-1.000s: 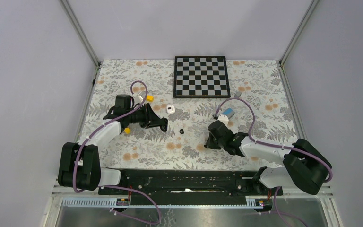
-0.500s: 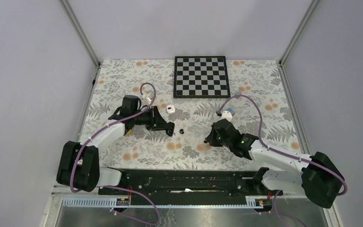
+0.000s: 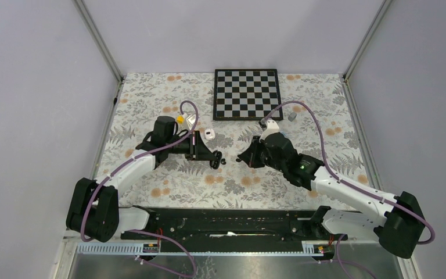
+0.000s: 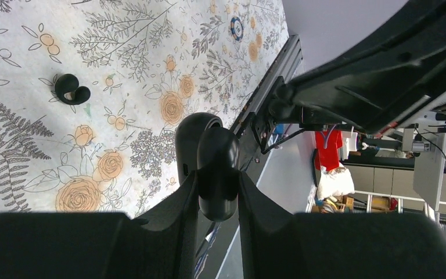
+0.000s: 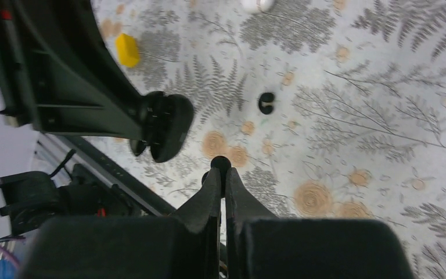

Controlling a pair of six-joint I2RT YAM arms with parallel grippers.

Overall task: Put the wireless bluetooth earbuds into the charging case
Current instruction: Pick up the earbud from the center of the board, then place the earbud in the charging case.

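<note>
Left gripper [image 3: 213, 159] is clamped on the black charging case [image 4: 215, 165] and holds it clear of the floral tabletop [image 3: 151, 93], a little left of its middle. The case shows two rounded lobes edge-on; whether its sockets face the other arm cannot be told. Right gripper [image 5: 220, 173] has its fingers pressed together with a small black bead at the very tip, judged to be a black earbud [image 5: 220, 162] held in a pinch. It hangs near the case, to its right, not touching. A second black earbud [image 4: 72, 90] lies on the tabletop below the gap between the two claws. A small white item, taken for the white earbuds [image 3: 209, 134], lies between the left arm and the chessboard [image 3: 247, 94] at the far edge. Step in hand, as judged: bring the bud to the case. Recommended: turn the case so its open side meets the bud squarely, line the bud over one socket before closing the gap, approach slowly along the socket's axis, and release only once it is seated. The hold is at the extreme tip, so a sideways nudge against the case rim may flick the bud away.
</note>
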